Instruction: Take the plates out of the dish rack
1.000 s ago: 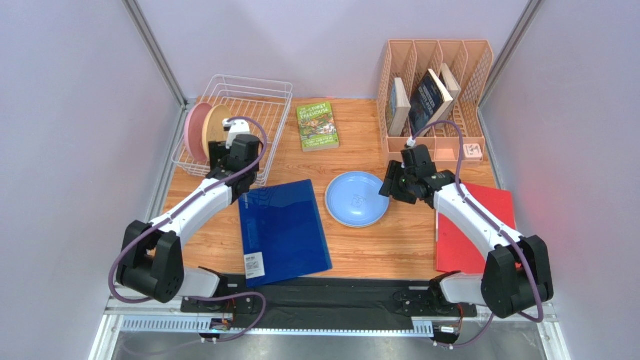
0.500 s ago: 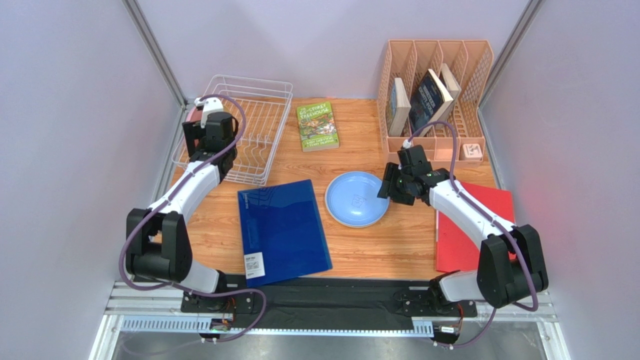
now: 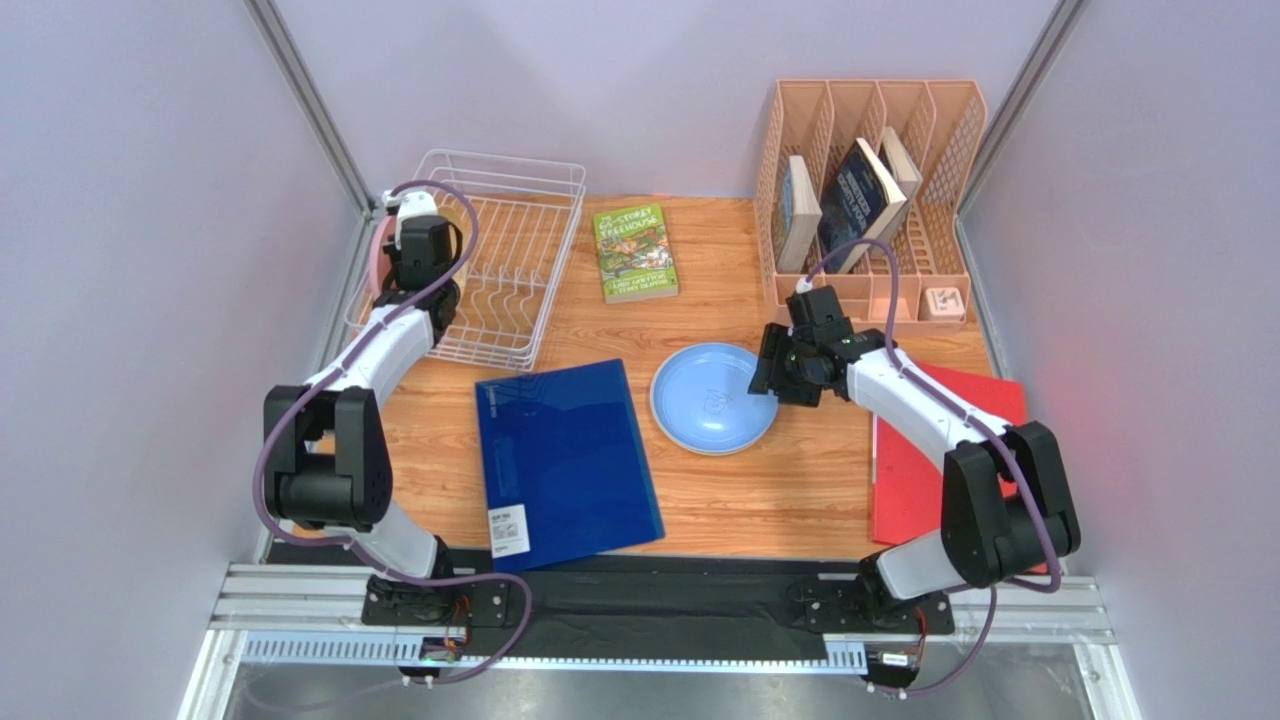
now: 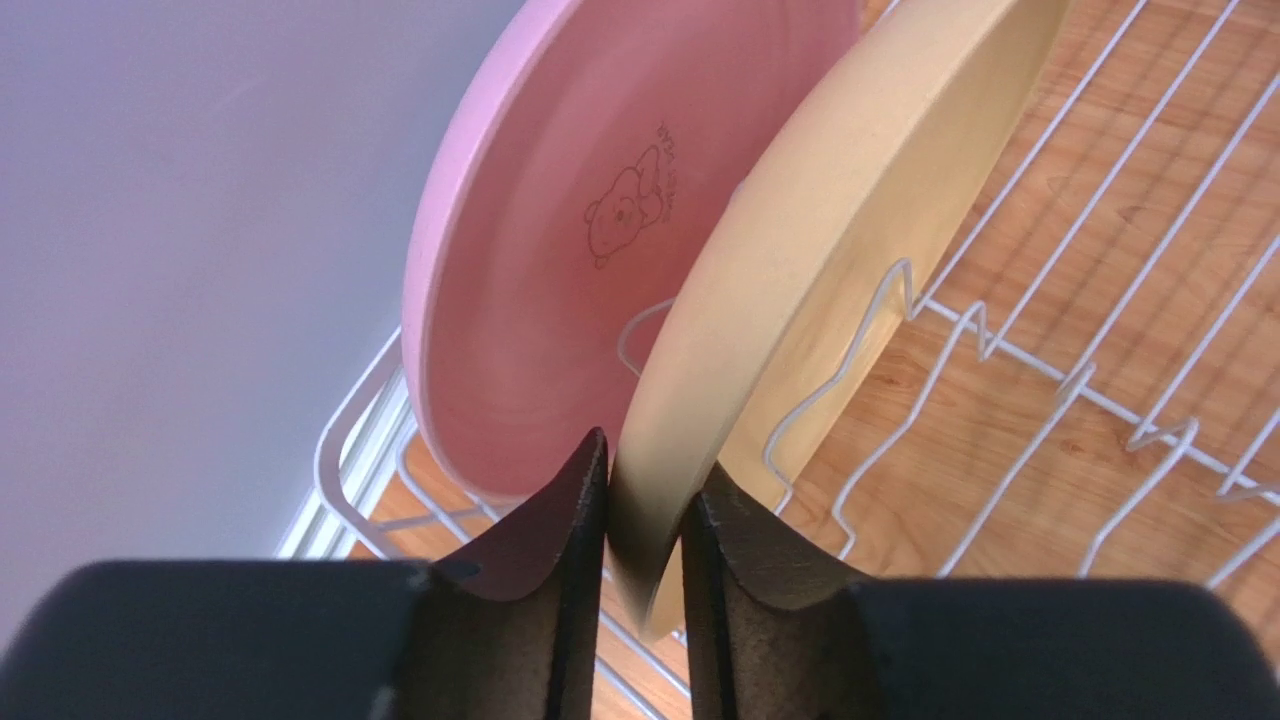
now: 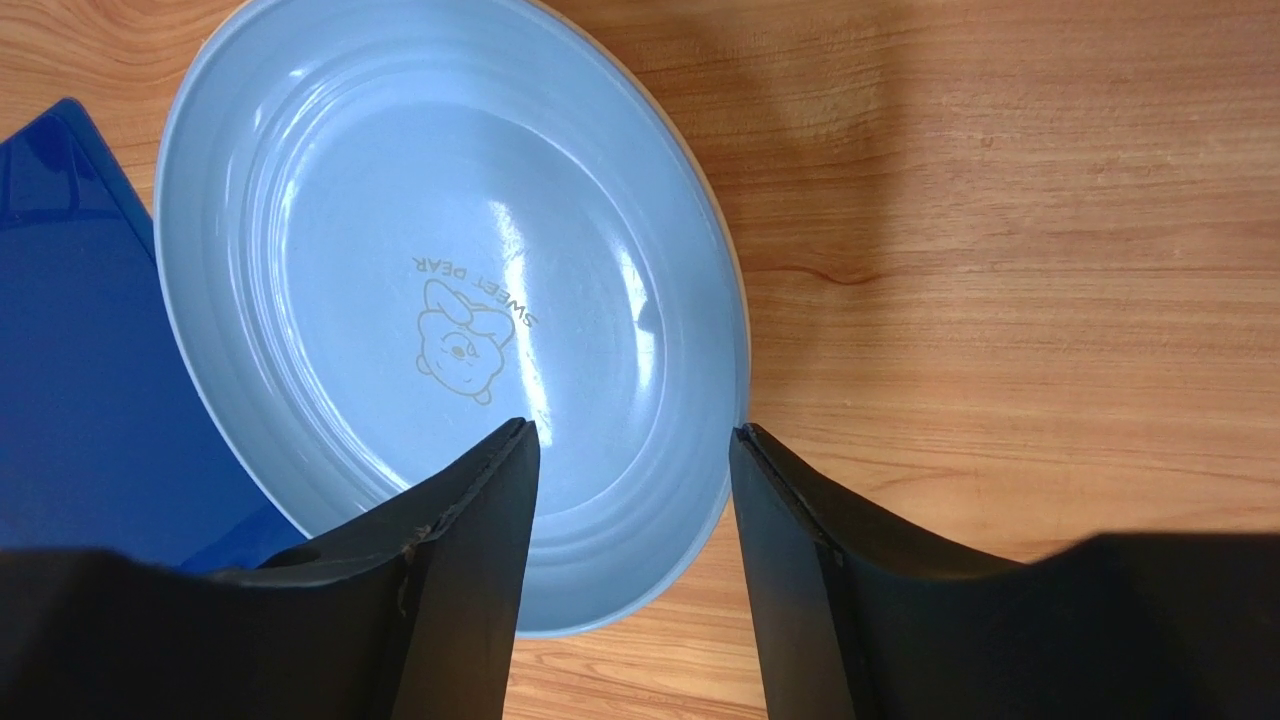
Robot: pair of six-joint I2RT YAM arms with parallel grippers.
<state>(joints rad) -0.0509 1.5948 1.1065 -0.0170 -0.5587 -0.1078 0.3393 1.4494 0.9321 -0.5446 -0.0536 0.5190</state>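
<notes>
Two plates in dish rack (image 3: 511, 161): pink plate (image 4: 601, 225) and tan plate (image 4: 842, 195), upright, close together at the left side.
Left gripper (image 4: 649, 473): clamped on the tan plate's rim, not yet lifted out.
Blue plate (image 5: 451, 300): unloaded, flat on the table (image 5: 1052, 225), beside a blue folder (image 5: 75, 375).
Right gripper (image 5: 631, 432): jaws apart, gripping nothing, over the blue plate's right rim.
Progress: one plate out, two to go; no fourth in view.
</notes>
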